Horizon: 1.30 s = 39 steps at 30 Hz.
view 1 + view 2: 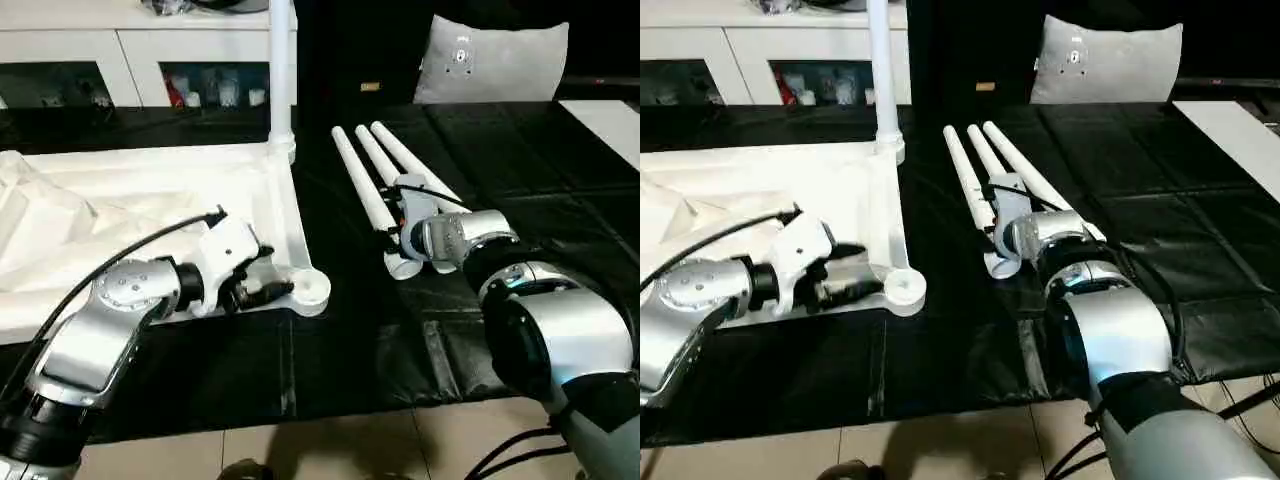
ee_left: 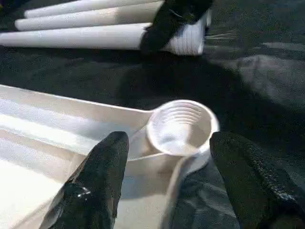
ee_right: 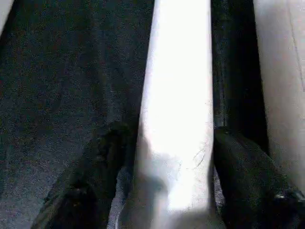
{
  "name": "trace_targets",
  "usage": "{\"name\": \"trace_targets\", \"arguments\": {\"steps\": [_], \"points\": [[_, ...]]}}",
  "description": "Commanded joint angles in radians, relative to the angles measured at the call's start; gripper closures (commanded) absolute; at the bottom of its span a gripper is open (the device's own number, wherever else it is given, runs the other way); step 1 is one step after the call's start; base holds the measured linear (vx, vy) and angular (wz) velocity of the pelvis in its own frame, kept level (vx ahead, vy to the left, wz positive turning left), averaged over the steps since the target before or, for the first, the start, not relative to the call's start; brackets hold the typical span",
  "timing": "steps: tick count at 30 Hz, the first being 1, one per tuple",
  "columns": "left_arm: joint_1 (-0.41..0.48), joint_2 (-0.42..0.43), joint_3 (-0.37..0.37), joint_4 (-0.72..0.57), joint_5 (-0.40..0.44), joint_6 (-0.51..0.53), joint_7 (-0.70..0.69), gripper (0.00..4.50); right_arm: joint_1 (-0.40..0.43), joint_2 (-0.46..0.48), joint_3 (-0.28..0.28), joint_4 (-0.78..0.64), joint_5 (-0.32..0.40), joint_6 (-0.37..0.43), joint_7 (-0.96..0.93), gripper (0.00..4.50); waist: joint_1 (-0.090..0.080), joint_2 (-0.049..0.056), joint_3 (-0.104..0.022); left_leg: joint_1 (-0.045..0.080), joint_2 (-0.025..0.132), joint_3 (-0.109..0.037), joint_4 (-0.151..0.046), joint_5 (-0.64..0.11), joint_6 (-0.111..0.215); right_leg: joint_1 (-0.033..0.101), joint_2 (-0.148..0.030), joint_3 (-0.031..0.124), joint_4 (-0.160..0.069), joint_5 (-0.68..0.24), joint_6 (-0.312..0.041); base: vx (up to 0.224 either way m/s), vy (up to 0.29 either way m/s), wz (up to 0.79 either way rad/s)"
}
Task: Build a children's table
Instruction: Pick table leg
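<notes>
The children's table top [image 1: 150,190] lies upside down on the black sheet, white and ribbed. One leg [image 1: 283,70] stands upright in its far corner socket. My left gripper [image 1: 275,290] is open at the near corner socket [image 2: 181,126], one black finger [image 2: 95,181] on each side and both apart from it. Three more white legs [image 1: 365,165] lie side by side to the right. My right gripper [image 1: 397,222] sits over their thick ends. In the right wrist view its fingers [image 3: 95,176] press against both sides of one leg [image 3: 178,95].
A grey cushion [image 1: 492,62] leans at the back right, and a white cabinet [image 1: 140,60] stands behind the table. The sheet's front edge [image 1: 330,410] runs just before my forearms, with tiled floor below. A white board [image 1: 612,125] lies at the far right.
</notes>
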Motion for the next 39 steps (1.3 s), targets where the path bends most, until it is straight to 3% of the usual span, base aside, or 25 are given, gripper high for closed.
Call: {"name": "trace_targets", "arguments": {"steps": [1, 8, 15, 17, 18, 19, 23, 24, 25, 27, 29, 30, 33, 35, 37, 39], "points": [[-0.006, 0.008, -0.012, -0.014, -0.003, 0.006, -0.01, 1.32, 0.002, -0.013, -0.005, 0.014, -0.015, 0.017, 0.004, 1.75, 0.003, 0.01, -0.061, 0.028, 0.078, -0.02, -0.072, -0.131, -0.029, 0.032, -0.084, 0.034, -0.052, 0.01, -0.266, 0.0, 0.0, 0.0], [-0.026, 0.0, -0.017, -0.004, -0.002, 0.009, -0.011, 1.32, 0.007, -0.025, -0.013, 0.015, -0.013, 0.026, 0.009, 2.46, 0.008, 0.014, -0.067, 0.028, 0.078, -0.02, -0.069, -0.112, -0.028, 0.034, -0.084, 0.033, -0.049, 0.04, -0.272, 0.0, 0.0, 0.0], [-0.038, -0.007, -0.016, 0.024, 0.003, -0.01, 0.004, 1.32, 0.011, -0.023, -0.04, 0.011, 0.01, 0.03, 0.017, 2.6, 0.009, 0.012, -0.069, 0.028, 0.078, -0.019, -0.067, -0.103, -0.026, 0.035, -0.083, 0.032, -0.048, 0.051, -0.274, 0.0, 0.0, 0.0], [-0.052, -0.04, 0.002, 0.046, 0.006, -0.024, 0.048, 1.32, 0.017, -0.024, -0.07, 0.007, 0.034, 0.012, -0.008, 2.6, 0.009, 0.009, -0.069, 0.028, 0.077, -0.019, -0.066, -0.098, -0.024, 0.037, -0.084, 0.033, -0.048, 0.061, -0.275, 0.0, 0.0, 0.0], [-0.063, -0.069, 0.018, 0.06, 0.001, -0.031, 0.081, 1.32, 0.02, -0.024, -0.105, 0.003, 0.065, -0.004, -0.027, 2.6, 0.01, 0.009, -0.07, 0.029, 0.078, -0.019, -0.066, -0.096, -0.023, 0.037, -0.086, 0.034, -0.048, 0.065, -0.275, 0.0, 0.0, 0.0], [-0.07, -0.087, 0.026, 0.073, 0.002, -0.041, 0.102, 1.32, 0.023, -0.023, -0.128, -0.001, 0.085, -0.019, -0.04, 2.6, 0.012, 0.003, -0.071, 0.03, 0.078, -0.018, -0.065, -0.092, -0.02, 0.039, -0.087, 0.035, -0.05, 0.073, -0.275, 0.0, 0.0, 0.0], [-0.099, -0.163, 0.056, 0.13, 0.008, -0.063, 0.201, 1.32, 0.038, -0.017, -0.199, -0.024, 0.149, -0.111, -0.055, 2.6, 0.017, 0.002, -0.074, 0.028, 0.076, -0.018, -0.061, -0.066, -0.001, 0.04, -0.088, 0.035, -0.046, 0.111, -0.273, 0.0, 0.0, 0.0], [-0.11, -0.191, 0.069, 0.149, 0.006, -0.07, 0.236, 1.32, 0.046, -0.011, -0.232, -0.041, 0.179, -0.174, -0.038, 2.6, 0.019, 0.001, -0.075, 0.028, 0.076, -0.017, -0.06, -0.058, 0.01, 0.04, -0.088, 0.035, -0.046, 0.121, -0.274, 0.0, 0.0, 0.0], [-0.122, -0.225, 0.083, 0.166, 0.0, -0.08, 0.271, 1.32, 0.06, -0.003, -0.27, -0.074, 0.22, -0.259, 0.011, 2.6, 0.022, 0.009, -0.076, 0.027, 0.077, -0.017, -0.057, -0.06, 0.013, 0.041, -0.091, 0.036, -0.044, 0.13, -0.275, 0.0, 0.0, 0.0], [-0.132, -0.257, 0.093, 0.177, -0.005, -0.093, 0.301, 1.32, 0.075, 0.004, -0.307, -0.109, 0.26, -0.326, 0.061, 2.6, 0.024, 0.004, -0.082, 0.026, 0.079, -0.02, -0.056, -0.037, 0.039, 0.046, -0.09, 0.033, -0.04, 0.187, -0.276, 0.0, 0.0, 0.0], [-0.158, -0.302, 0.108, 0.194, -0.01, -0.112, 0.344, 1.32, 0.089, 0.006, -0.389, -0.158, 0.356, -0.262, 0.138, 2.6, 0.025, 0.009, -0.084, 0.025, 0.076, -0.019, -0.051, -0.013, 0.07, 0.045, -0.083, 0.032, -0.038, 0.233, -0.286, 0.0, 0.0, 0.0], [-0.179, -0.338, 0.127, 0.202, -0.031, -0.108, 0.365, 1.32, 0.109, 0.014, -0.432, -0.211, 0.414, -0.245, 0.201, 2.6, 0.026, 0.006, -0.085, 0.023, 0.077, -0.02, -0.049, -0.002, 0.08, 0.046, -0.084, 0.031, -0.035, 0.248, -0.292, 0.0, 0.0, 0.0], [-0.206, -0.374, 0.151, 0.213, -0.063, -0.107, 0.382, 0.96, 0.163, 0.03, -0.436, -0.315, 0.461, -0.221, 0.299, 2.6, 0.033, 0.003, -0.08, 0.018, 0.079, -0.019, -0.048, -0.002, 0.112, 0.045, -0.084, 0.026, -0.035, 0.232, -0.308, 0.0, 0.0, 0.0], [-0.266, -0.446, 0.215, 0.236, -0.149, -0.1, 0.409, 0.91, 0.283, 0.054, -0.421, -0.515, 0.558, -0.12, 0.448, 2.6, 0.046, 0.006, -0.078, 0.021, 0.082, -0.016, -0.047, -0.018, 0.119, 0.045, -0.084, 0.026, -0.041, 0.213, -0.298, 0.0, 0.0, 0.0], [-0.309, -0.502, 0.268, 0.242, -0.224, -0.072, 0.436, 0.72, 0.369, 0.063, -0.407, -0.647, 0.634, -0.05, 0.529, 2.6, 0.055, 0.002, -0.081, 0.022, 0.088, -0.021, -0.048, -0.017, 0.116, 0.046, -0.089, 0.025, -0.039, 0.205, -0.302, 0.0, 0.0, 0.0], [-0.341, -0.539, 0.299, 0.248, -0.29, -0.035, 0.442, 0.61, 0.427, 0.064, -0.398, -0.731, 0.694, 0.008, 0.582, 2.61, 0.06, -0.006, -0.079, 0.02, 0.086, -0.021, -0.05, -0.038, 0.107, 0.043, -0.092, 0.024, -0.044, 0.139, -0.31, 0.0, 0.0, 0.0]]}}
